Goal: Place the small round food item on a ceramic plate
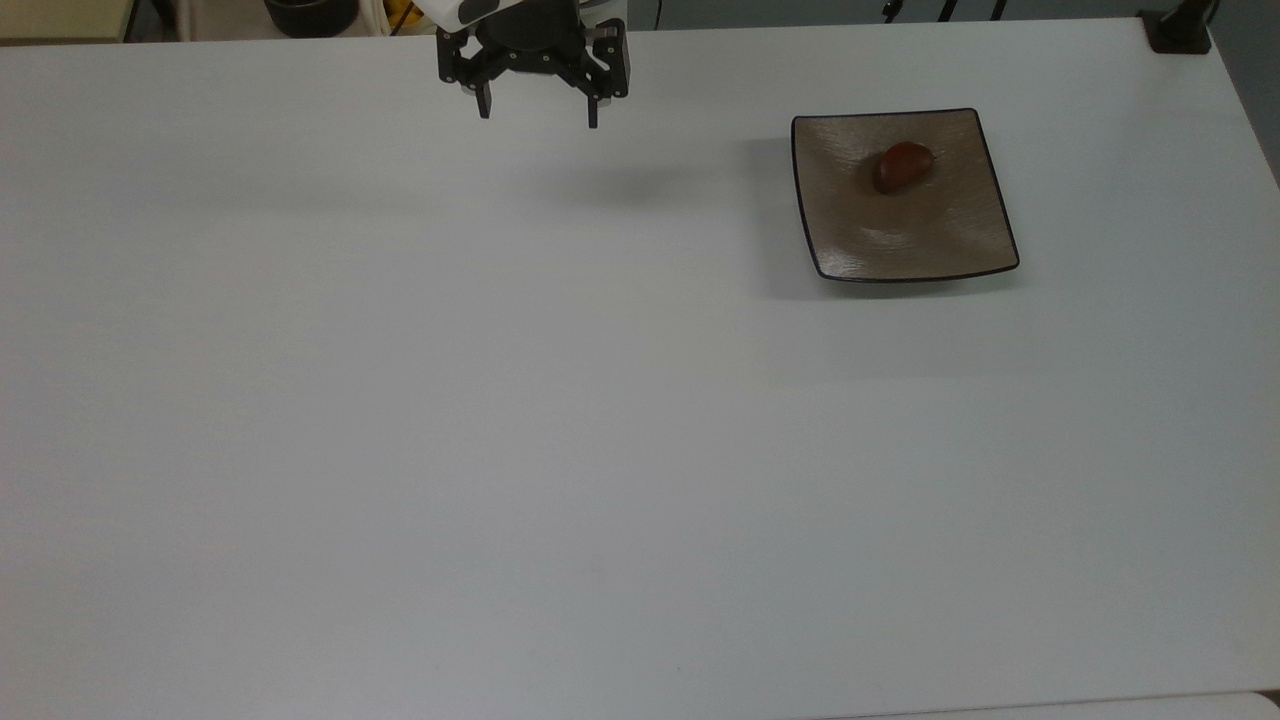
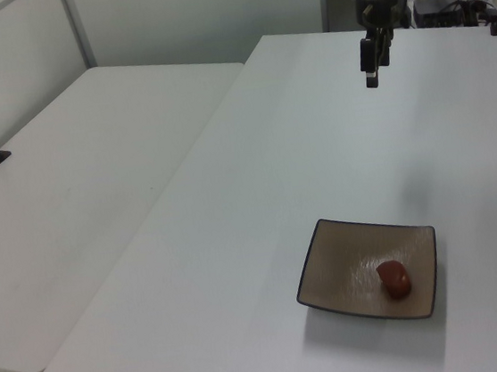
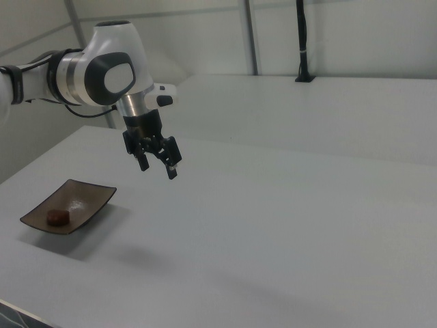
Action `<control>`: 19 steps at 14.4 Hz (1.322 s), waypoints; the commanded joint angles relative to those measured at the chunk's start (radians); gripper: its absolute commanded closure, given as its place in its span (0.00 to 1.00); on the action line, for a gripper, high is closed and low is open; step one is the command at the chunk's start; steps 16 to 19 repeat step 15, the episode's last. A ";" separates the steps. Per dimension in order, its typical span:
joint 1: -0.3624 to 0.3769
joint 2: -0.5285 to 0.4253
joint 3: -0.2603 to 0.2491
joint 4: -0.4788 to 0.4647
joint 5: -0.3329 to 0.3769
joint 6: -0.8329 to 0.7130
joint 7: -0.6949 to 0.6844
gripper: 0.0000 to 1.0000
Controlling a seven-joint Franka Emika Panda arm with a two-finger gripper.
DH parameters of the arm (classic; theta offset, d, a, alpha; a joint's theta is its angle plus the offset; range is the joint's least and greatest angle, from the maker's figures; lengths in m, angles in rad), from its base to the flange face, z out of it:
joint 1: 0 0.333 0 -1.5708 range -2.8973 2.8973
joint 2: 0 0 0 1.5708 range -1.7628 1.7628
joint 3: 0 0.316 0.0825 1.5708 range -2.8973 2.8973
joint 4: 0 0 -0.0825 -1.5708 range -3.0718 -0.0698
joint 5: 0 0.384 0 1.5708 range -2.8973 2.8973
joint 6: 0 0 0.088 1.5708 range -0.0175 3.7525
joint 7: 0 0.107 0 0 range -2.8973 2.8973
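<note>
Food item (image 1: pixel 902 166) on plate (image 1: pixel 860 235)
</note>
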 commanded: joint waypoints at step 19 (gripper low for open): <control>0.013 -0.014 0.028 -0.007 -0.027 0.003 0.038 0.00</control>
